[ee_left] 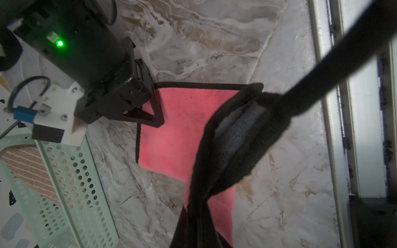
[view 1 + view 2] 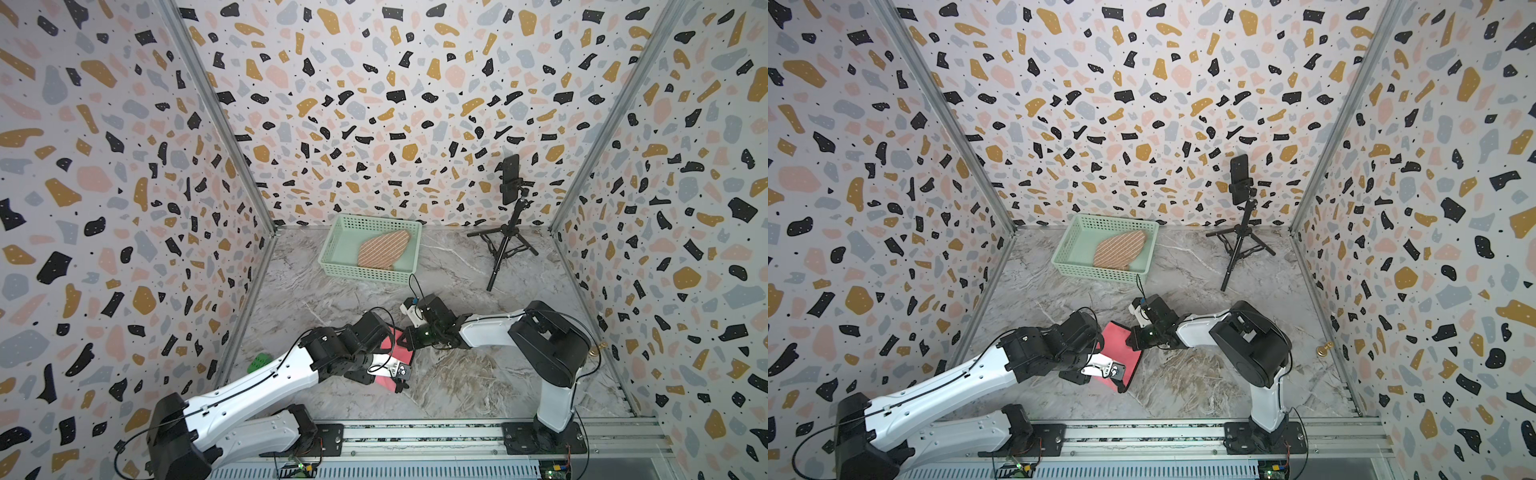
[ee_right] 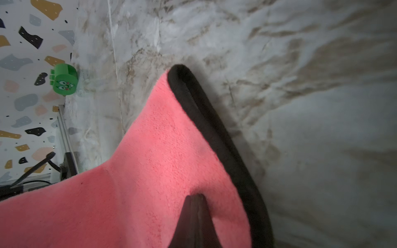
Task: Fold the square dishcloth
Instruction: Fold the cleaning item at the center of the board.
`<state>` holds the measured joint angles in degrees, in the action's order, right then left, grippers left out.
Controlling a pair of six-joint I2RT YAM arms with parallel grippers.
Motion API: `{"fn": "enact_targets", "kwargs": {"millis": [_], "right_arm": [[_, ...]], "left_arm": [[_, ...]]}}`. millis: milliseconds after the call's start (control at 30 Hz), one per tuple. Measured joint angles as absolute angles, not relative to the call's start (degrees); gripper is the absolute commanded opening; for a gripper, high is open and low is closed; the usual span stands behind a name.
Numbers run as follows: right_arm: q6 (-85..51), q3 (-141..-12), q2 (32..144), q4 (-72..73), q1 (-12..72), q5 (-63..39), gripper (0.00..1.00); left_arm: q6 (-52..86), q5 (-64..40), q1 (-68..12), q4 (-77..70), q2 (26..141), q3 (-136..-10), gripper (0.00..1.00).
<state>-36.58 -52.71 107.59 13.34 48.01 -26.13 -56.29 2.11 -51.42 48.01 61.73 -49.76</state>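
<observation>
**Partly folded: cloth gripped at two points**

Evidently the fold was begun but not finished. The pink square microfibre dishcloth with black trim (image 2: 1121, 345) was found towards the front edge of the grey marble-patterned tabletop (image 2: 1187, 374), part flat and one side raised. The left gripper (image 2: 1119, 376) was clenched on the lifted black hem. The right gripper (image 3: 194, 216) was pinched shut on the pink cloth near a corner. Laying over and flattening were judged outstanding.
</observation>
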Motion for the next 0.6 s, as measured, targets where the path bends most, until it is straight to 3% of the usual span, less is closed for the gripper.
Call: {"fn": "enact_targets", "kwargs": {"millis": [167,367,600], "right_arm": [[-38.19,-45.56,99.00,15.92,46.09,-26.33,0.00],[-36.60,-40.12,81.36,14.81,42.89,-14.48,0.00],[-35.51,-38.50,85.76,14.41,41.39,-8.95,0.00]], "left_arm": [[-57.89,1.93,-49.54,45.39,64.90,-51.46,0.00],[-60.18,1.45,-47.83,42.46,69.91,-52.71,0.00],[-61.21,2.02,-45.82,36.67,78.37,-54.43,0.00]]}}
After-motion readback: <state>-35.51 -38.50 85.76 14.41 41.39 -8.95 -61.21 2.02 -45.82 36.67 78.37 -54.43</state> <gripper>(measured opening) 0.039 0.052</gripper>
